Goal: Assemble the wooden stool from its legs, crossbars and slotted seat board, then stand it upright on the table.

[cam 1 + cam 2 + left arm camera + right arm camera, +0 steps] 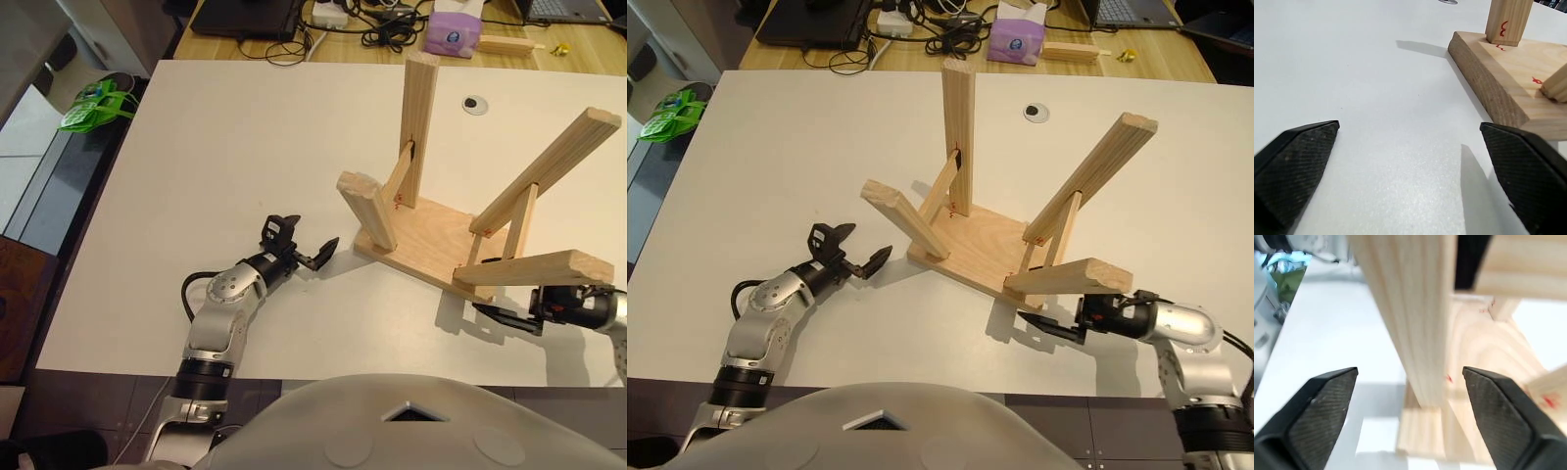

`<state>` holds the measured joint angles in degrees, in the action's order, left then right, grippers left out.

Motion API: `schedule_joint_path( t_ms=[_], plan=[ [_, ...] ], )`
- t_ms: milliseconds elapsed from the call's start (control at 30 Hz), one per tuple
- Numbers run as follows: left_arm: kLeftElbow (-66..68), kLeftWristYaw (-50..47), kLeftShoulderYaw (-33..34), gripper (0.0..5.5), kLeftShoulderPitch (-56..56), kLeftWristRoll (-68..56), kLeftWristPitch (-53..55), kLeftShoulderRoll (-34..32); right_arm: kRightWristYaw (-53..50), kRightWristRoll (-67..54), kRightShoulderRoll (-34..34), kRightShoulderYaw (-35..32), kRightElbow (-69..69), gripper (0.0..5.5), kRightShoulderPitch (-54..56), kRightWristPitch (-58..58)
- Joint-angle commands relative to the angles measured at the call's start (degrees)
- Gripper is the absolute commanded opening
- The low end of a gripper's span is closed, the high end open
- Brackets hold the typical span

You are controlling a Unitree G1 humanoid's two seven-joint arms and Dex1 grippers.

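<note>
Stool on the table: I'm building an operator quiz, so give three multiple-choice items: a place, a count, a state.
1. Where is the left gripper? A over the table, left of the seat board; B on the seat board; C off the table.
2. How many legs rise from the board? A two; B three; C four.
3. How does the stool stand? A upright; B upside down; C on its side.
1 A, clear of the board's left edge; 2 C, four legs point up; 3 B, the seat board lies on the table.
</note>
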<state>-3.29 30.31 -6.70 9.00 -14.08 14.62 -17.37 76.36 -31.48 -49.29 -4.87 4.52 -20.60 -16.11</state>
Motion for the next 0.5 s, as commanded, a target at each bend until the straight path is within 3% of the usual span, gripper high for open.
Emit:
schedule_joint_path(
  t_ms=[33, 167, 233, 500],
  plan=[
    [-0.56, -1.87, 0.12, 5.40, 1.47, 0.87, -0.44, 1.33, 4.59, 0.86, -5.26, -5.03, 4.62, 3.97, 1.79, 0.10],
    [0.28, -4.24, -0.70, 5.40, 1.38, 1.60, -2.01, 3.89, 8.15, 7.65, -11.38, -5.73, 12.71, 3.97, 4.94, -2.15],
    [1.78, -5.82, -1.22, 5.40, 0.91, 3.16, -3.41, 5.10, 8.50, 10.51, -11.74, -4.76, 16.01, 3.61, 7.12, -3.68],
    [7.47, -5.24, -5.96, 3.86, -2.71, 8.99, -8.38, 6.33, 13.79, 14.67, -11.18, -1.49, 22.06, 1.91, 7.15, -7.62]
  ],
)
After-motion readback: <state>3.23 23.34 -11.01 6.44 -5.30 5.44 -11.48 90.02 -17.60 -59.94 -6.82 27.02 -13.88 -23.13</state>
